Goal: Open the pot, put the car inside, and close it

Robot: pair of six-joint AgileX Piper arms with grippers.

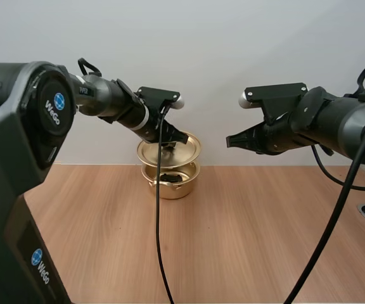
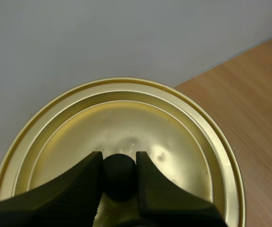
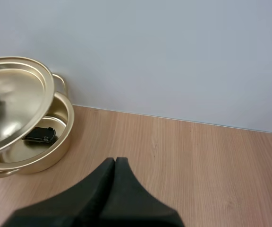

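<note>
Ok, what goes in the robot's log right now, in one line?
left gripper: shut on lid knob | lid: tilted above pot | car: in pot | right gripper: shut, empty

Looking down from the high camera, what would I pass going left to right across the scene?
Left arm → lid, held above the pot → right end effector, shut on nothing.

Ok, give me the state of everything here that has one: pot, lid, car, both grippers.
pot: open, upright on the table.
lid: off, held tilted above the pot by its knob.
car: lying inside the pot.
left gripper: shut on the knob.
right gripper: shut on nothing, above the table, off to the pot's side.
</note>
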